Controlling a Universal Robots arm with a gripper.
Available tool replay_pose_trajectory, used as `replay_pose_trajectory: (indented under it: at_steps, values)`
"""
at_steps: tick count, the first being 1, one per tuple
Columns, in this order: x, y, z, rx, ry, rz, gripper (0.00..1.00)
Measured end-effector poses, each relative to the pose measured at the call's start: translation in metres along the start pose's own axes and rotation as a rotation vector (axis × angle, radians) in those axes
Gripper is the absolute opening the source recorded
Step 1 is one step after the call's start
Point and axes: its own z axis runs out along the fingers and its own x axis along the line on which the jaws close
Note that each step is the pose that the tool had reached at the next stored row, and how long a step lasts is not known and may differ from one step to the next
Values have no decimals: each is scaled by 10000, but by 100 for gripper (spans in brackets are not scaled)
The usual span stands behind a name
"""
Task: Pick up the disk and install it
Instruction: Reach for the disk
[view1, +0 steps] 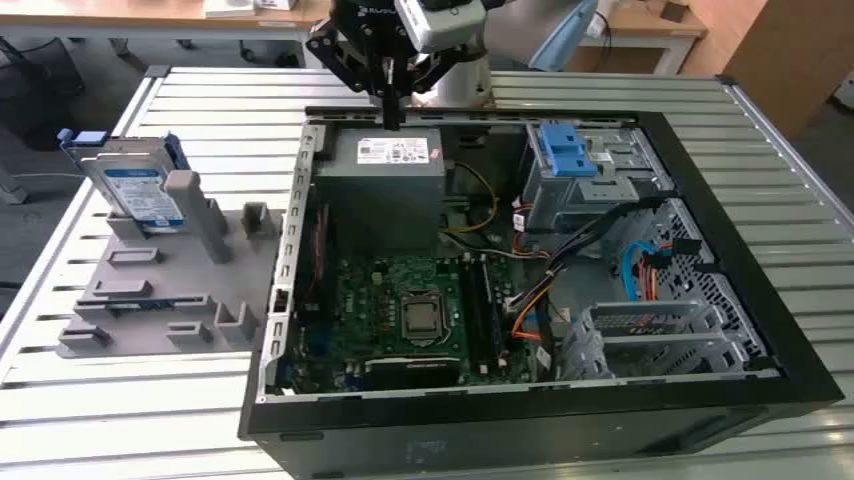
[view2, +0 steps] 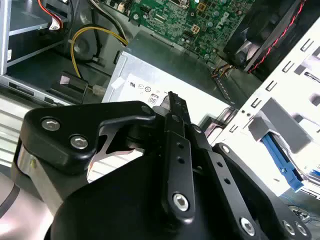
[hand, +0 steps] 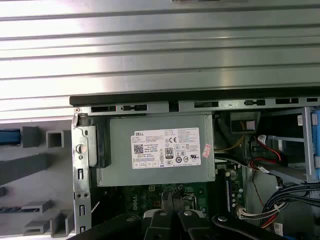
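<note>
The disk stands upright in a grey holder on the table, at the exterior view's left of the open computer case. It is silver-grey with a white-and-blue label and a blue bracket. My gripper hangs over the case's far rim, above the grey power-supply box, well away from the disk. Its black fingers are pressed together with nothing between them. In the second wrist view the gripper points at the power-supply box.
Inside the case are a green motherboard, a grey metal cage with blue clips and loose cables. The case sits on a slatted metal table. The holder has several vacant slots.
</note>
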Motion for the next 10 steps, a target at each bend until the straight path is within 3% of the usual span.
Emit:
replay_pose_trajectory:
  at_steps: [10]
  values:
    - [10,-1,0,-1,0,1,11]
